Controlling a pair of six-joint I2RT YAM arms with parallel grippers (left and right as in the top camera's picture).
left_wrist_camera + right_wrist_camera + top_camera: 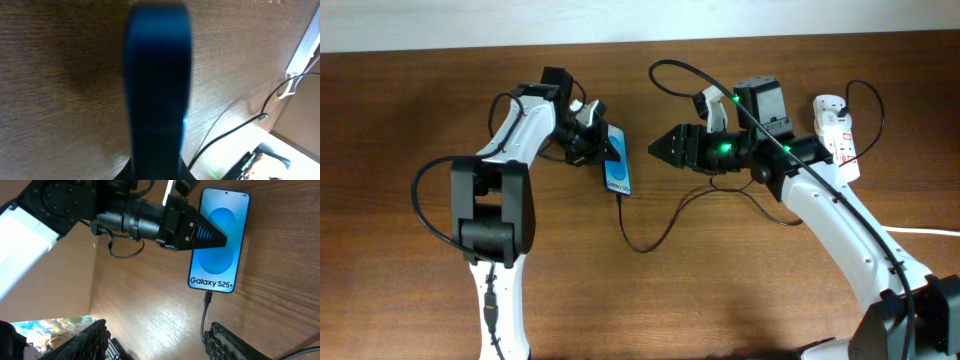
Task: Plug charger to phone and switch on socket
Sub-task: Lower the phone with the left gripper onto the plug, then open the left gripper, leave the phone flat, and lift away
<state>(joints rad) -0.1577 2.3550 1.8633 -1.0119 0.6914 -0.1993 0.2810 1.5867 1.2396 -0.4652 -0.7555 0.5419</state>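
The phone (618, 165) has a lit blue screen and lies left of centre. It also shows in the right wrist view (216, 265), with black text at its near end. My left gripper (592, 135) is shut on the phone's long edge, with one finger over the screen (202, 235). In the left wrist view the phone is a dark blue blur (157, 90) between the jaws. The charger (645, 248) is a thin black cable, and its plug tip (207, 299) sits in the phone's near end. My right gripper (655, 148) is open and empty just right of the phone (156, 327). The socket (838, 130) is a white strip at the far right.
The charger cable loops across the wood toward the right arm's base (240, 127). The socket also shows at the right edge of the left wrist view (305, 47). A thick white cord (925, 232) runs off the right edge. Both arms reach in from the front.
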